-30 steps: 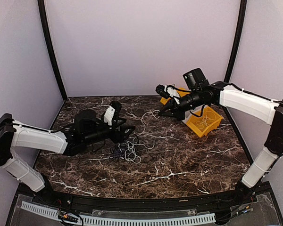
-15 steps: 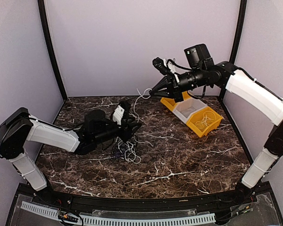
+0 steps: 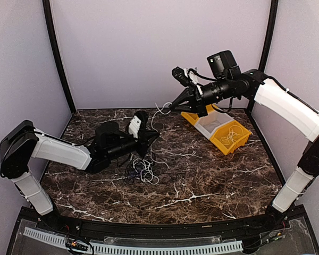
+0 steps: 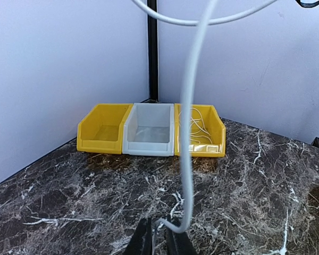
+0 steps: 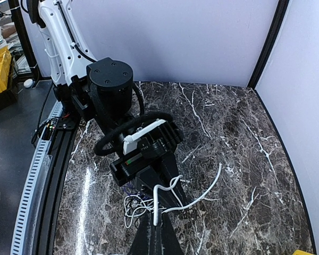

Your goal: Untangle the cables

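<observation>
A tangled clump of thin black and white cables [image 3: 141,171] lies on the marble table in front of my left arm. One white cable [image 3: 157,113] rises out of it and hangs slack in the air. My right gripper [image 3: 173,106], held high at the back, is shut on that cable's end [image 5: 155,220]. My left gripper [image 3: 153,137] is low over the clump, jaws pinched on the same white cable [image 4: 189,133] where it hooks in between the fingers [image 4: 178,243]. In the right wrist view the clump [image 5: 128,206] lies beneath the left gripper [image 5: 174,198].
A row of three bins stands at the back right: a yellow one [image 4: 101,130], a grey one [image 4: 149,130], and a yellow one [image 4: 199,130] with a coiled white cord inside. Lilac walls and black corner posts [image 3: 58,58] enclose the table.
My right gripper rose from near the bins to high at the back, drawing the white cable up. My left gripper moved a little to the right and closed on that cable.
</observation>
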Robot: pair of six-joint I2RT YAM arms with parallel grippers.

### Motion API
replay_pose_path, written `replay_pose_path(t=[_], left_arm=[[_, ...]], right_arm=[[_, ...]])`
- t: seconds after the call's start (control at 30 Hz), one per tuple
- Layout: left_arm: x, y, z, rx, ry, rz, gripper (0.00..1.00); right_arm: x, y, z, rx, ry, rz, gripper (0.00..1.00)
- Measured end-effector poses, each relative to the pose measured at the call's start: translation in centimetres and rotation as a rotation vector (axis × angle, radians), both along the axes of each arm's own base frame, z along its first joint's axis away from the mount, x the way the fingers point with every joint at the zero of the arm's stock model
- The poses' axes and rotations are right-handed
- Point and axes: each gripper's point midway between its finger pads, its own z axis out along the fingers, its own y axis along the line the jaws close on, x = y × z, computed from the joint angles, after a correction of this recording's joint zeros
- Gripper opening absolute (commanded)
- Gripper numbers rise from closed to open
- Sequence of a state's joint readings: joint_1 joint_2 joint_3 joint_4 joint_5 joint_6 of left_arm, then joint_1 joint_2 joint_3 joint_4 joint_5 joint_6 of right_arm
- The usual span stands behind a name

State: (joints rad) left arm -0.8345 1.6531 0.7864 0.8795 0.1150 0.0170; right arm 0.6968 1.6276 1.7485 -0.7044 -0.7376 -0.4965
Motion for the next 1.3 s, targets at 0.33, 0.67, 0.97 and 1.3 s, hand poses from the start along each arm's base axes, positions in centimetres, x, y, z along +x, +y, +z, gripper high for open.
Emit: replay_pose_path(t=[0.33, 0.67, 0.97, 1.3], left_arm=[[1.0, 1.8, 2.7, 0.022, -0.1, 0.109, 0.0], [1.5, 7.3, 18.2, 0.066, -0.453, 0.369, 0.0], [2.1, 8.4, 14.1, 0.269, -0.417, 0.403, 0.0], [-1.0, 6.3, 6.9, 0.332, -0.086, 0.155, 0.0]], right_arm=[[0.0, -0.1, -2.7, -0.042, 0.038, -0.01, 0.0], [0.5, -0.1, -3.6, -0.053, 0.042, -0.029, 0.0], [1.1, -0.2, -6.1, -0.081, 0.06, -0.063, 0.0], [1.8, -0.5, -8.6, -0.122, 0.077, -0.115, 0.0]])
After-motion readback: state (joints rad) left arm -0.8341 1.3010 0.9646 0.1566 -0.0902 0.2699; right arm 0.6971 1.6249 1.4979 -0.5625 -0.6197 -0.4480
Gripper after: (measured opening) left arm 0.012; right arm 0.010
